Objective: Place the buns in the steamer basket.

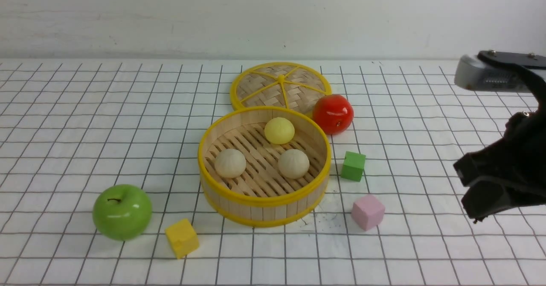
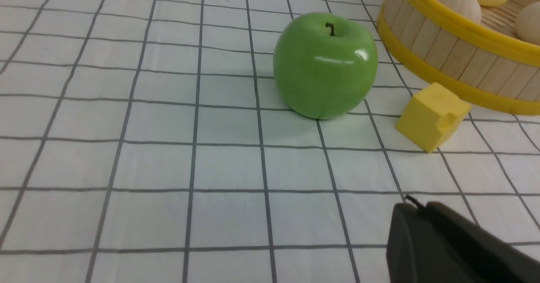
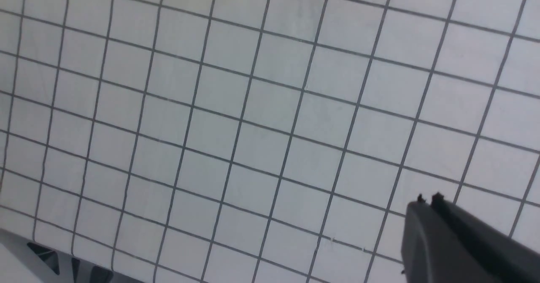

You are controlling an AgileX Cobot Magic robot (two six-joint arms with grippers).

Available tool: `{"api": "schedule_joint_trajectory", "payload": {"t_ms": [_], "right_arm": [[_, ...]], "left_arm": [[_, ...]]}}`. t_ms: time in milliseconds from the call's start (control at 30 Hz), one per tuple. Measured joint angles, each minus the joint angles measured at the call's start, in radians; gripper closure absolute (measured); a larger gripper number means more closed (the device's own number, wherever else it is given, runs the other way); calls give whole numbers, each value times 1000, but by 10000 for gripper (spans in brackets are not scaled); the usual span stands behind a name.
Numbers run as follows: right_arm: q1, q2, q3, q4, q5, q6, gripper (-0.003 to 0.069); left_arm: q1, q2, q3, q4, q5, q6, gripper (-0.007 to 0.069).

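The steamer basket (image 1: 264, 198), round pale wood with yellow rims, stands mid-table. Inside it lie three buns: a pale yellow one (image 1: 279, 130) at the back, a cream one (image 1: 230, 163) front left and a cream one (image 1: 293, 163) front right. My right gripper (image 1: 471, 200) hovers far right of the basket, jaws shut and empty (image 3: 428, 199). My left gripper (image 2: 415, 206) is shut on nothing, low over the cloth near the green apple (image 2: 325, 66); it is out of the front view. The basket wall (image 2: 447, 55) shows in the left wrist view.
A woven lid (image 1: 280, 85) lies behind the basket, a red apple (image 1: 333, 114) beside it. Green apple (image 1: 122, 212) and yellow cube (image 1: 182, 238) sit front left; green cube (image 1: 353, 166) and pink cube (image 1: 367, 212) to the right. The table's near edge (image 3: 25, 257) shows in the right wrist view.
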Motion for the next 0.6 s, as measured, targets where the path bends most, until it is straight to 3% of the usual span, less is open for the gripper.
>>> {"api": "schedule_joint_trajectory", "payload": {"t_ms": [300,467,500,600], "right_arm": [[-5,-31,17,-52,-27,-34,676],[-56,-284,188,-196,-389,-80,676],[-59,-298,199,-196,-389,-81,676],[-131,-603,444,-249,-689,-86,672]], "left_arm": [[0,0,0,0,0,0,608],[0,0,0,0,0,0,608],[0,0,0,0,0,0,608],[0,0,0,0,0,0,608]]}}
